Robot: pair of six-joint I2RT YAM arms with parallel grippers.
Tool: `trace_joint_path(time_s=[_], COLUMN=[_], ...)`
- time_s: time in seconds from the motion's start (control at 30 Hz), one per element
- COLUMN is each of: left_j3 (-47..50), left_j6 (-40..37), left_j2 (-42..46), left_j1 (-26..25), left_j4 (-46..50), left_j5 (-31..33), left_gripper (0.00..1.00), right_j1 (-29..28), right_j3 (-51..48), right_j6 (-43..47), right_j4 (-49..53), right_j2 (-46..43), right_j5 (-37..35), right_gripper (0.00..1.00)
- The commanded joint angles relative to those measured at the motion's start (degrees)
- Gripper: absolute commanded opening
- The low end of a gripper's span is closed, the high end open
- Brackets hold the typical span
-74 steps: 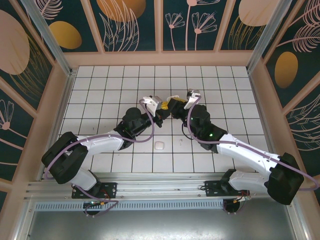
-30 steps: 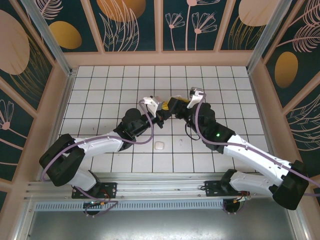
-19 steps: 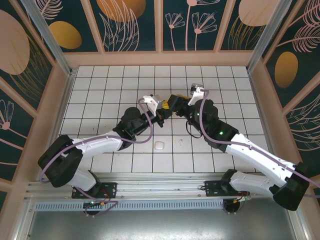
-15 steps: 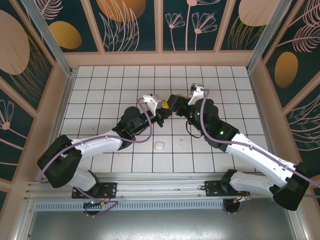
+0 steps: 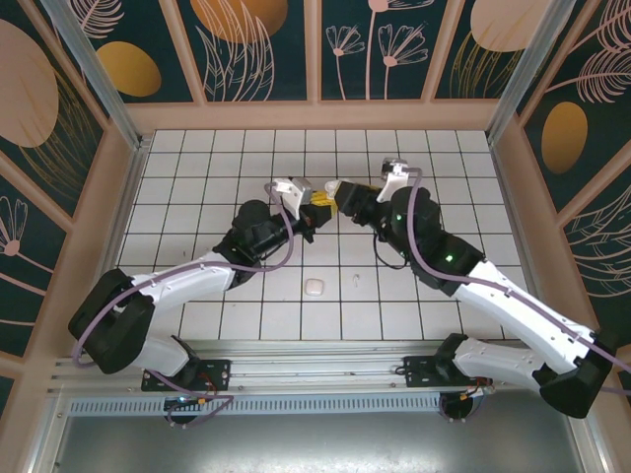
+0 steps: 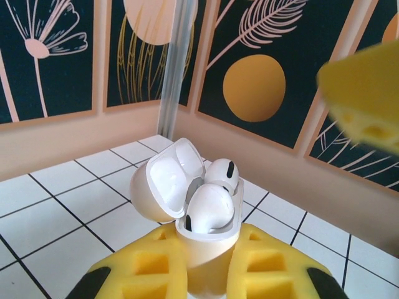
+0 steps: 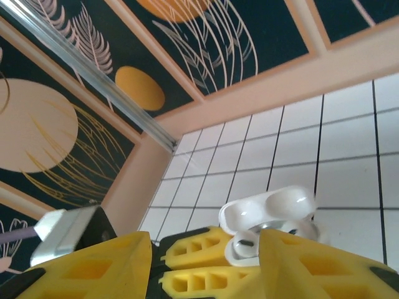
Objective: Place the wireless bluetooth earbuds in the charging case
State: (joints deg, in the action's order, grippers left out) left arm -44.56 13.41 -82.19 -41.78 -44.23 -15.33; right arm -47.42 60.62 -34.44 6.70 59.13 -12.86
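The white charging case (image 6: 204,256) stands upright with its lid (image 6: 163,185) open, and my left gripper (image 6: 206,252) is shut on its body with yellow fingers (image 6: 144,269). Two glossy white earbuds (image 6: 209,208) sit in its wells, the second one (image 6: 223,174) behind the first. In the right wrist view the same case (image 7: 268,208) and one earbud (image 7: 242,244) show just beyond my right gripper (image 7: 204,243), which is open and close beside it. From above, the left gripper (image 5: 315,203) and right gripper (image 5: 338,193) meet mid-table.
A second white case (image 5: 314,287), closed, lies on the tiled floor (image 5: 197,187) nearer the arm bases. A tiny white piece (image 5: 354,280) lies just right of it. Peach walls (image 5: 315,115) ring the tiles.
Both grippers have moved toward the far side of the table, the case staying in the left gripper. The right arm has lifted its gripper higher.
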Motion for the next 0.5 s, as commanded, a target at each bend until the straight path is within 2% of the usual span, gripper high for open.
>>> trace_joint_path(time_s=[0.0,0.13,0.23,0.37,0.47], left_j3=[1.03,0.93,0.3,1.14,1.53], left_j6=[-1.62,-8.31,-12.91,-15.7,-15.69], left_j2=[3.38,6.64,8.27,10.23,10.74], left_j1=[1.81,2.79,3.2,3.55,3.67], left_j4=[1.31,6.78,11.0,11.32,9.75], left_j5=[-5.81,-10.58,-15.3,-21.38,-23.99], left_gripper=[0.0,0.0,0.0,0.0,0.0], right_j1=[3.98,12.44,15.75,20.58,22.41], right_j3=[4.79,9.9,12.12,11.09,9.75], right_j6=[4.51,6.41,7.97,8.01,7.04], right_j4=[5.4,13.34,16.7,14.17,11.63], right_j2=[-2.27,0.76,3.96,6.75,8.58], right_j5=[2.13,11.61,20.12,35.26,43.43], right_gripper=[0.5,0.53,0.53,0.49,0.48])
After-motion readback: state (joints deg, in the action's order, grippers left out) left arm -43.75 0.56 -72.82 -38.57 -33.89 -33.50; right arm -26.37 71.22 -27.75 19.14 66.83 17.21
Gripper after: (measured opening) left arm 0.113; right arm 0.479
